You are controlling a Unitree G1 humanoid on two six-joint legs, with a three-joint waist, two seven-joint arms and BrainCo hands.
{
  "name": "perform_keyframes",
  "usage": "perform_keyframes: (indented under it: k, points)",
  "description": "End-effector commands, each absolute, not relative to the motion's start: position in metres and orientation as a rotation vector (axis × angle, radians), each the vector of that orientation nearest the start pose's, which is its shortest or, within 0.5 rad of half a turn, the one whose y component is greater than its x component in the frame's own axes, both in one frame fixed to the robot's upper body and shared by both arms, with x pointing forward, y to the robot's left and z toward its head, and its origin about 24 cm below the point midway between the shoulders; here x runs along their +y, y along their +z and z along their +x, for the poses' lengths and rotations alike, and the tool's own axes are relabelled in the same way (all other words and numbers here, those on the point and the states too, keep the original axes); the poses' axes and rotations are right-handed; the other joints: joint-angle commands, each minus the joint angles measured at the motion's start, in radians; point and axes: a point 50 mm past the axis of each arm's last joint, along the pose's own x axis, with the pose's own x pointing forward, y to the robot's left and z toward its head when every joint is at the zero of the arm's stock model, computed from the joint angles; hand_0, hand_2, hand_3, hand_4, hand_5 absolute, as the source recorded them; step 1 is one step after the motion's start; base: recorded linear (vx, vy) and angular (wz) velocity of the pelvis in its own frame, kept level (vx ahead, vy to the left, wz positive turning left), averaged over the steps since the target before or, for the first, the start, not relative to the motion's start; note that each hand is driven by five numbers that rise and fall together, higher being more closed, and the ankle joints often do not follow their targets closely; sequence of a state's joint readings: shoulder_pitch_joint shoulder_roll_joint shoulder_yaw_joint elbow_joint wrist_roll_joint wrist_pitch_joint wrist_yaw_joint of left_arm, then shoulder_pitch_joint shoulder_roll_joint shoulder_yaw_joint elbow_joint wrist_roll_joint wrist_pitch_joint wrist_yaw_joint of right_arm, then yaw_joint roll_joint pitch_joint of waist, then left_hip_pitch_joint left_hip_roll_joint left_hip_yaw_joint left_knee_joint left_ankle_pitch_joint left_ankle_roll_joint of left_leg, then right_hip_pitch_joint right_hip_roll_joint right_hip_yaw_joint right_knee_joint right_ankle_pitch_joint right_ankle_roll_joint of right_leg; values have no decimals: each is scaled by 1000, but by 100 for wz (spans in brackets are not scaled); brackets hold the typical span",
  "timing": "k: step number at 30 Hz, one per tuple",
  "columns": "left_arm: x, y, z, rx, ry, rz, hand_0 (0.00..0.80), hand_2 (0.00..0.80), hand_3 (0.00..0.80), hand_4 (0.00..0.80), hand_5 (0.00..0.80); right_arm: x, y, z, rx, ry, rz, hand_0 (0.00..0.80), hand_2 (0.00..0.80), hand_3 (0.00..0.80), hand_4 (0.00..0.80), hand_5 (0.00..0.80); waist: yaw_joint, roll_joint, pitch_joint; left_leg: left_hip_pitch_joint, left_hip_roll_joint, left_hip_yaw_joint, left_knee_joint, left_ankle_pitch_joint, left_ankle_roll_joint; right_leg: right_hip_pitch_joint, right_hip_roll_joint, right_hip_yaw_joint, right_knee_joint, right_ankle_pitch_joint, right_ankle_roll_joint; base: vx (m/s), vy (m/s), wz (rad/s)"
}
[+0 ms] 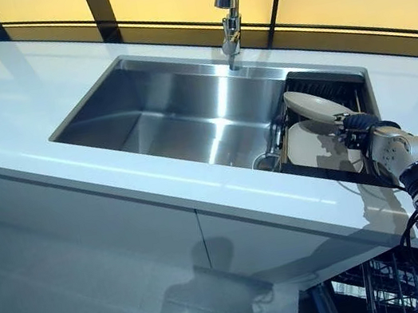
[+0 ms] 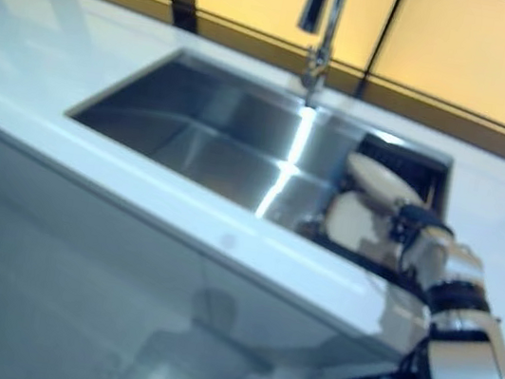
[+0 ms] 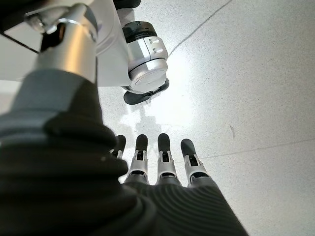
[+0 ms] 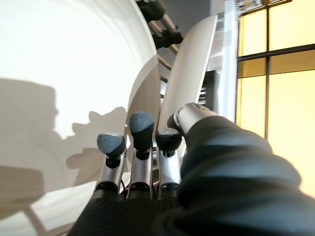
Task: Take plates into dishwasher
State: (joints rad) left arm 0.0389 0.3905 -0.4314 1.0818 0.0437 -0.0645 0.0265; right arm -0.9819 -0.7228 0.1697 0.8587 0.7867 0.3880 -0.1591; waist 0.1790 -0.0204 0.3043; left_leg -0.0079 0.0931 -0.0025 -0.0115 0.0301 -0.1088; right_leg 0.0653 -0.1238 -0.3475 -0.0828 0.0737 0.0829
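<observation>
Cream plates stand in a dark rack (image 1: 335,84) at the right end of the steel sink (image 1: 168,107). One plate (image 1: 313,105) leans tilted over a flatter plate (image 1: 309,147). My right hand (image 1: 360,130) reaches in from the right and meets the tilted plate's lower rim. In the right wrist view the thumb (image 4: 192,115) and the fingers (image 4: 140,142) pinch the rim of a thin plate (image 4: 194,59), with a big plate (image 4: 64,64) just past the fingertips. My left hand (image 3: 157,162) hangs over the floor with straight fingers and holds nothing.
A tall faucet (image 1: 229,7) rises behind the sink. A white counter (image 1: 13,102) surrounds the sink, with its front edge running across the view. A wire dishwasher basket (image 1: 386,287) shows low on the right, under the counter.
</observation>
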Motion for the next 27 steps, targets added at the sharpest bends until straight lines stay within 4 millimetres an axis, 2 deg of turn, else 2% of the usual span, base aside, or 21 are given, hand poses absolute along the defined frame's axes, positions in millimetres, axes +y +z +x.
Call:
perform_keyframes:
  k: [1, 8, 19, 27]
  points:
    - [241, -150, 99, 1093, -245, 612, 0, 0, 0, 0, 0, -291, 242, 383, -48, -266, 22, 800, 800, 800, 800, 800, 13, -7, -55, -7, -34, 59, -30, 32, 43, -23, -19, 10, 130, -62, -7, -28, 47, -2]
    - [240, -151, 97, 1102, -239, 596, 0, 0, 0, 0, 0, -278, 235, 377, -89, -173, 0, 800, 800, 800, 800, 800, -16, -16, -88, 25, -39, 84, -45, 20, 50, -9, -25, 29, 114, -54, 7, -42, 54, -3]
    - [241, -153, 93, 1122, -228, 596, 0, 0, 0, 0, 0, -256, 201, 359, -85, -15, 21, 800, 800, 800, 800, 800, -75, -33, -145, 75, -46, 128, -67, -5, 66, 6, -38, 62, 85, -26, 37, -77, 35, -11]
    - [246, -153, 90, 1147, -210, 596, 0, 0, 0, 0, 0, -247, 197, 347, -142, 43, 23, 800, 800, 800, 800, 800, -107, -41, -175, 96, -51, 145, -76, -19, 69, 13, -38, 79, 56, -8, 49, -91, 27, -9]
